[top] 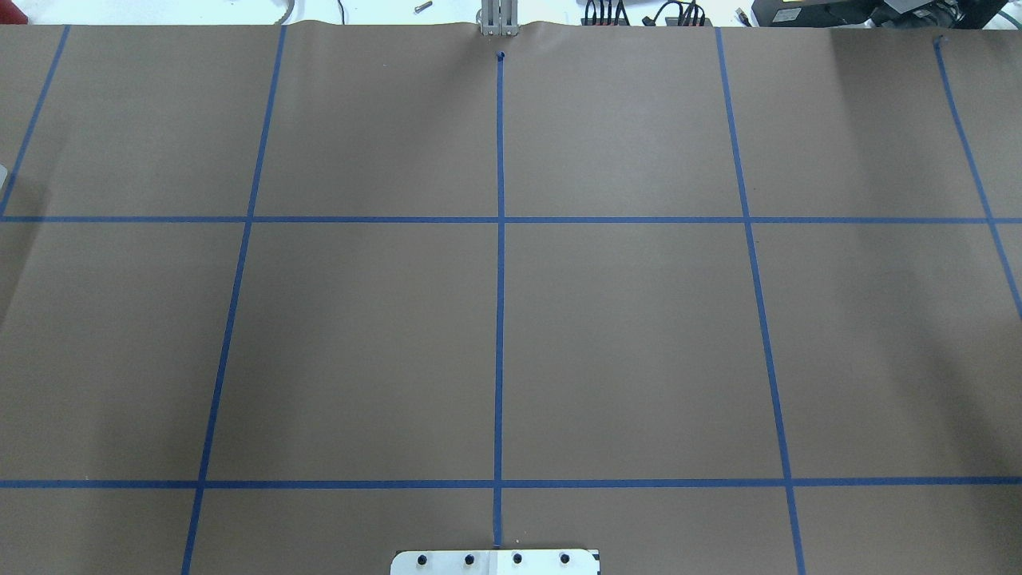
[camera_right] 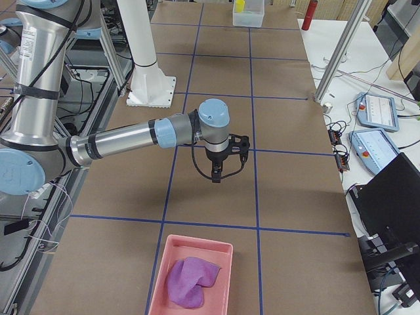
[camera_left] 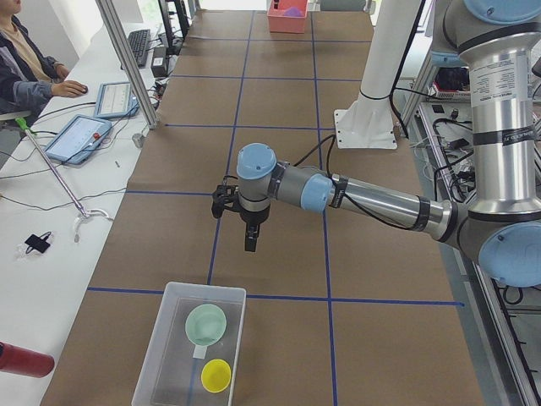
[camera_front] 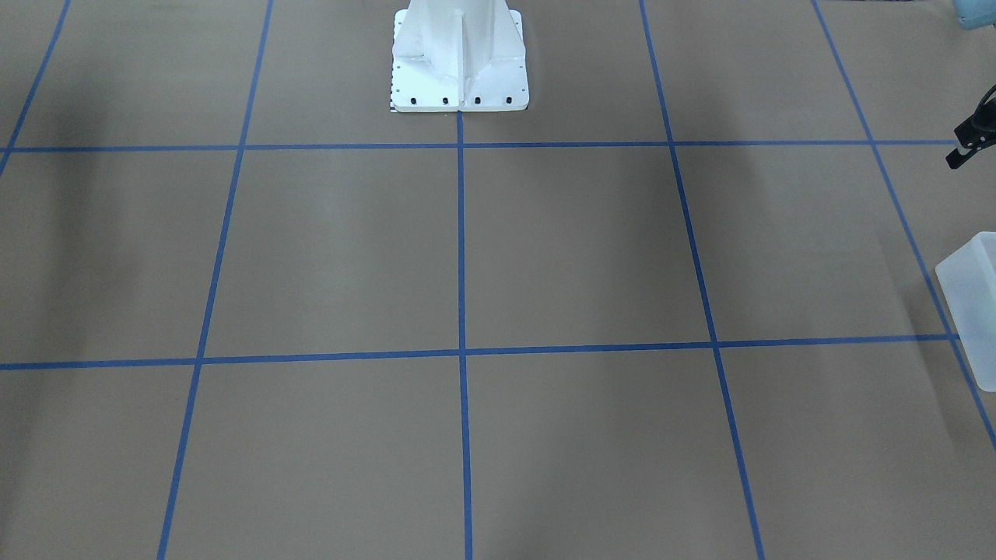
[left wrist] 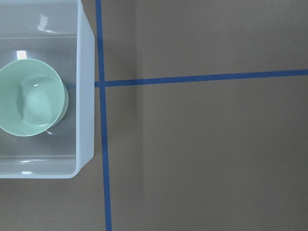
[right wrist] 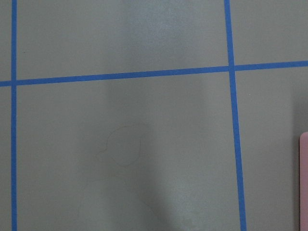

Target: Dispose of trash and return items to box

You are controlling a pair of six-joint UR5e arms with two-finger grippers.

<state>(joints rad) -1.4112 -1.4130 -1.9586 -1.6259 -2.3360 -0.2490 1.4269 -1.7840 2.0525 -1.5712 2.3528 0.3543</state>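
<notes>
The frosted-white box stands at the table's left end, and it also shows in the left wrist view and at the edge of the front-facing view. The mint-green bowl sits upright inside it, also seen from the left wrist, next to a yellow cup. My left gripper hangs above the table beside the box, apart from it; only a sliver shows in the front-facing view, so I cannot tell its state. My right gripper hovers over bare table; I cannot tell its state either.
A pink tray with a purple cloth lies at the table's right end; its edge shows in the right wrist view. The white pedestal stands at the robot's side. A red bottle and tablets lie on the operators' side table.
</notes>
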